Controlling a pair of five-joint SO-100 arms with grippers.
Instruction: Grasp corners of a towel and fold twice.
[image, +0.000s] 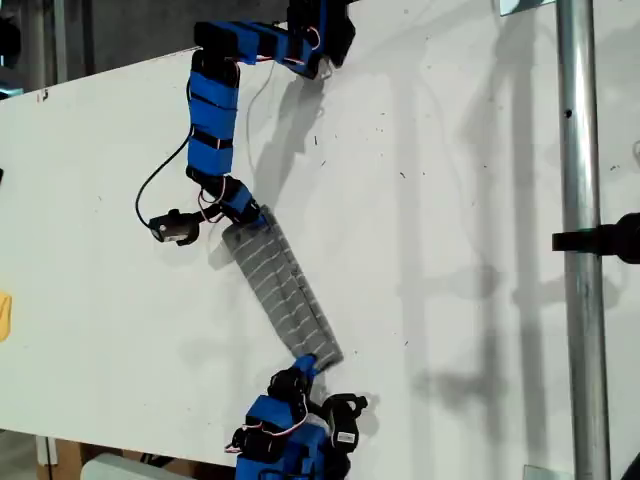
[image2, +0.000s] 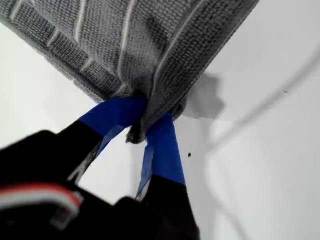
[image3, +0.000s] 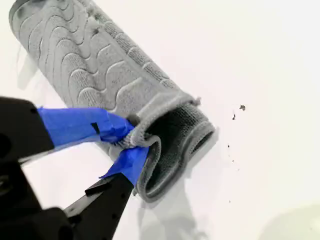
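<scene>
Towel: the towel (image: 283, 293) lies folded into a long narrow strip, slanted on the white desk (image: 450, 250). One end is near the middle of the desk. The other end is close to the desk edge at the exterior view's bottom.
My first gripper: my first gripper (image2: 145, 125) has its blue jaws nearly closed. They pinch a hemmed corner (image2: 134, 134) of the striped cloth.
My second gripper: my second gripper (image3: 127, 145) is also closed tightly on the cloth. It holds the layered end of the strip, where the folded layers gape open a little.
Arms in the exterior view: one blue arm (image: 212, 110) reaches the strip's upper end, and another arm (image: 285, 425) reaches its lower end. I cannot tell which one is first.
Cloth surface: grey, with thin white stripes across the strip.
</scene>
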